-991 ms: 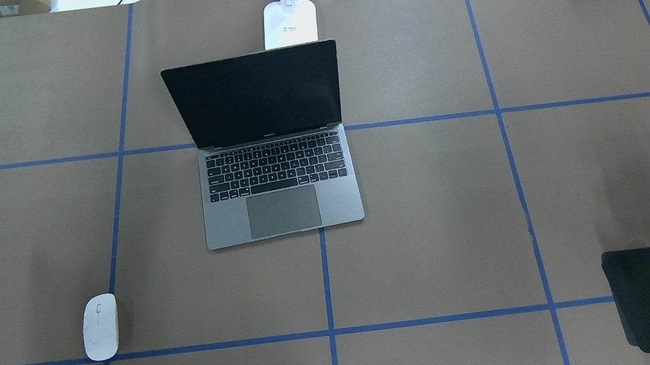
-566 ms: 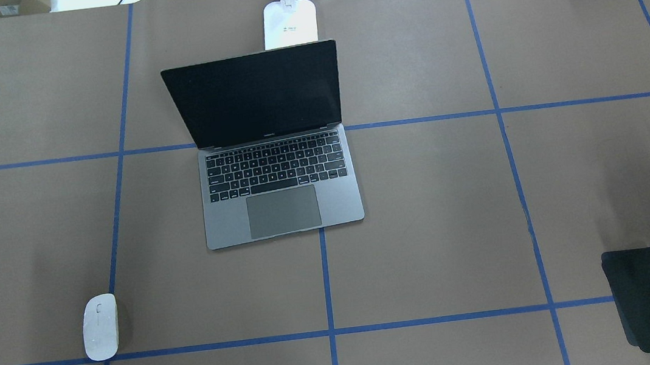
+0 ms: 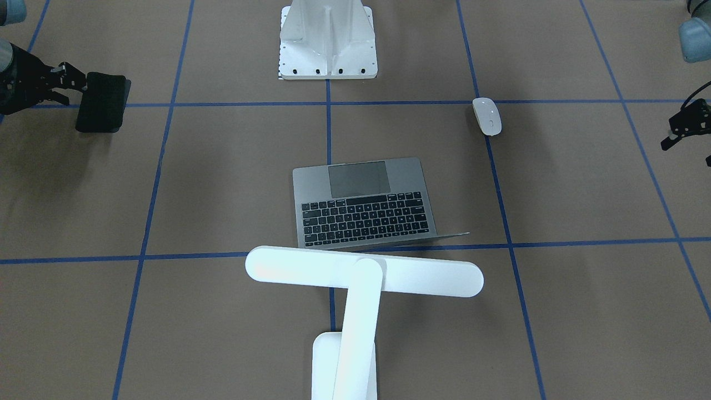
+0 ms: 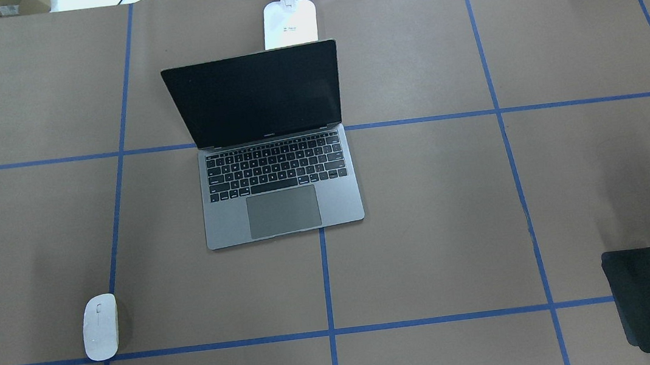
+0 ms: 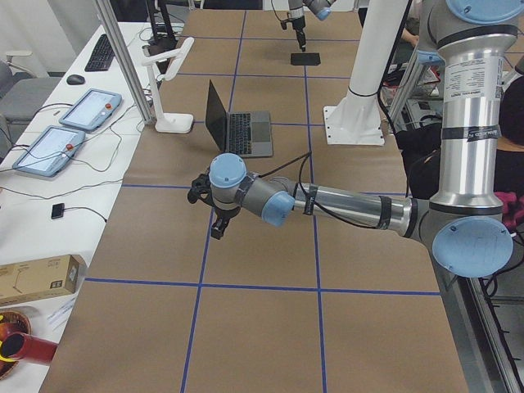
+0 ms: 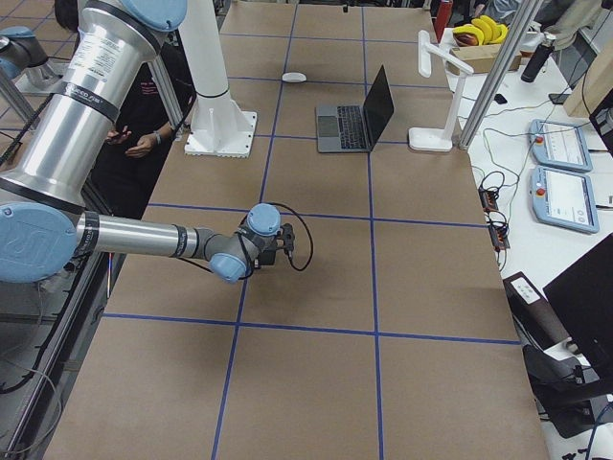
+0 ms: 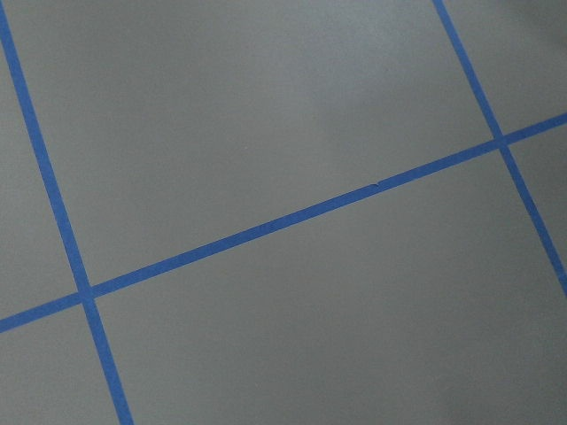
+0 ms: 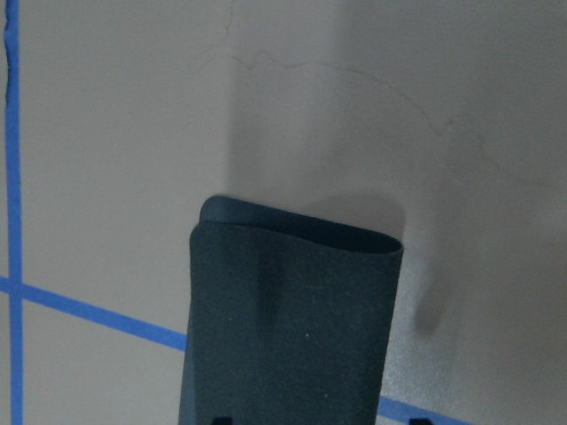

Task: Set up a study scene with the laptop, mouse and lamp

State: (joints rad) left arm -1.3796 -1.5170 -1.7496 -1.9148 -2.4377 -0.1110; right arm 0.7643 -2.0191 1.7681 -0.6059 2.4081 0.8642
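- Laptop (image 4: 274, 164): open, screen dark, flat on table (image 4: 440, 224) near mid, keys + trackpad facing robot; hinge edge sits over a blue tape line (image 7: 266, 232).
- Lamp (image 3: 364, 280): upright just behind laptop lid, at table's far edge. Bar head runs crosswise, parallel to lid; base on the paper right behind the screen.
- Mouse (image 4: 100, 327): on robot's left, near side, long axis pointing away from robot, tail end by a tape crossing. Well apart from laptop, nothing touching it.
- Black mat (image 4: 644, 299): robot's right, near side, well apart from laptop + mouse. Far end looks curled up in right wrist view.
- R gripper (image 3: 75, 82): at mat's outer edge, tips over/against it. Part open, not grasping.
- L gripper (image 5: 215, 228): high over bare paper at table's left end, pointing down, near nothing. Wrist cam shows only paper + tape. It's open.
- White bolted bracket (image 3: 328, 50): robot-side edge, mid table.
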